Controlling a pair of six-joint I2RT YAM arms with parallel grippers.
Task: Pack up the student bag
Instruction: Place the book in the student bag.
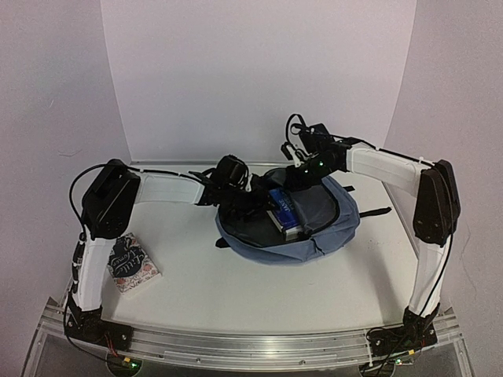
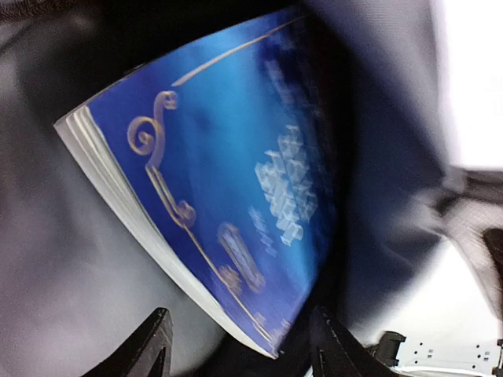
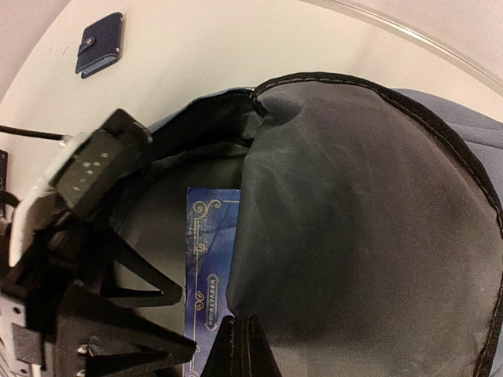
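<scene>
Jaws of left gripper are standing apart by a blue book; right gripper is pinching the student bag, lying 1 o'clock of the table's centre, white walls enclosing; its lining is hiding half the book

Back wall: plain white panel I face, top centre.
Side walls: pale lilac, at both edges.
Table: white, beneath me, lower half.
Light: soft, even.

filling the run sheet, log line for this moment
left gripper open at blue book inside student bag | right gripper shut on its flap | patterned book on table
</scene>
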